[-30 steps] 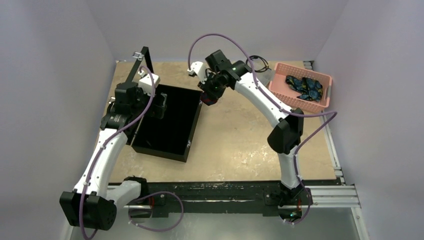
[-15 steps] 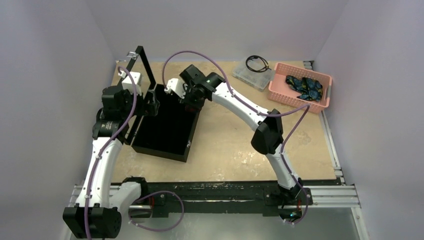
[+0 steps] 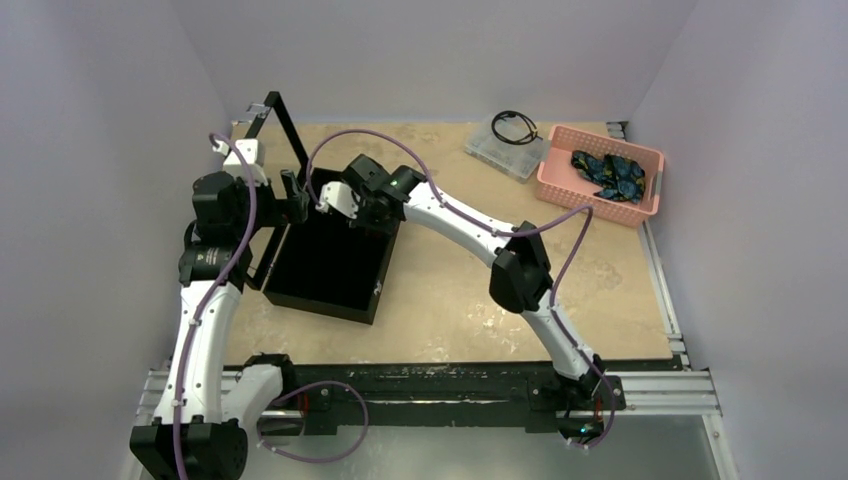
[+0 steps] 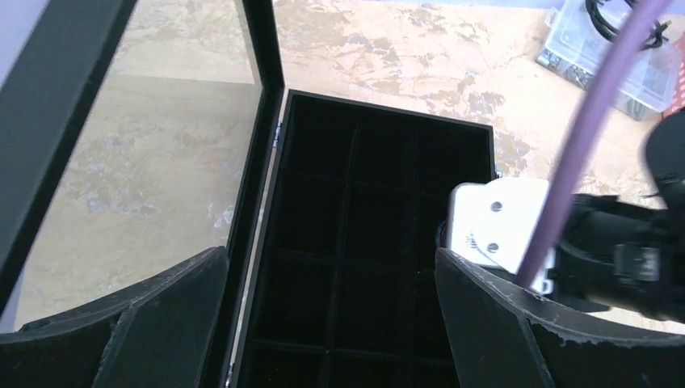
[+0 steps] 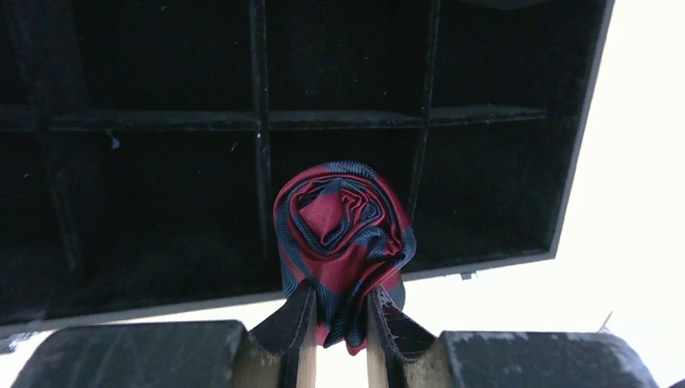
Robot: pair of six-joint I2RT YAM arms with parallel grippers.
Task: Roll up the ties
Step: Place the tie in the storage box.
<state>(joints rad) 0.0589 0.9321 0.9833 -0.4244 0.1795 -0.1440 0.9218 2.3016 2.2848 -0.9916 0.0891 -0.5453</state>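
Note:
A rolled maroon tie with navy stripes [image 5: 339, 230] is pinched at its lower edge by my right gripper [image 5: 339, 297], which is shut on it. The roll hangs over the far compartments of the black divided box [image 3: 330, 265]; in the top view the tie itself is hidden under the right gripper [image 3: 347, 207]. My left gripper [image 3: 292, 196] stands wide open at the box's far left edge, beside the raised lid [image 3: 287, 122]. Nothing lies between the left gripper's [image 4: 329, 255] fingers; the box's compartments [image 4: 355, 194] show below them. Dark blue ties with a teal pattern [image 3: 607, 172] lie in the pink basket [image 3: 592, 134].
A clear plastic case [image 3: 500, 150] with a black coiled cable on it sits left of the basket at the back. The right arm's white wrist block [image 4: 493, 230] and purple cable [image 4: 590, 137] cross the left wrist view on the right. Walls close in on three sides.
My right arm has swung left from mid-table to over the box, carrying the rolled tie. My left gripper has drawn back left toward the lid and opened slightly wider.

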